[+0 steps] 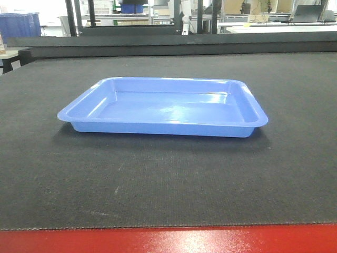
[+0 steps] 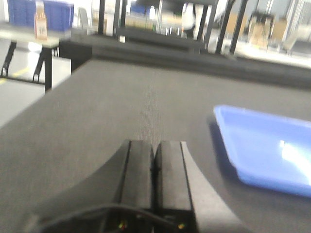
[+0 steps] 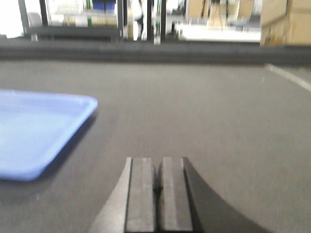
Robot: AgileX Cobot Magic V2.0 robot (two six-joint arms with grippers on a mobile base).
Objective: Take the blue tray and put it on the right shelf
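Observation:
The blue tray (image 1: 163,108) lies flat and empty on the black mat (image 1: 168,184), near the middle of the front view. Neither gripper shows in that view. In the left wrist view my left gripper (image 2: 154,145) is shut with its pads together and nothing between them, low over the mat; the blue tray (image 2: 267,145) lies to its right, apart from it. In the right wrist view my right gripper (image 3: 158,162) is likewise shut on nothing, with the blue tray (image 3: 39,131) off to its left. The right shelf is out of view.
A red table edge (image 1: 168,240) runs along the front of the mat. Dark blue storage bins (image 1: 18,23) stand at the far left behind the table. Black frames and shelving (image 1: 131,16) fill the background, with cardboard boxes (image 3: 286,22) at the far right.

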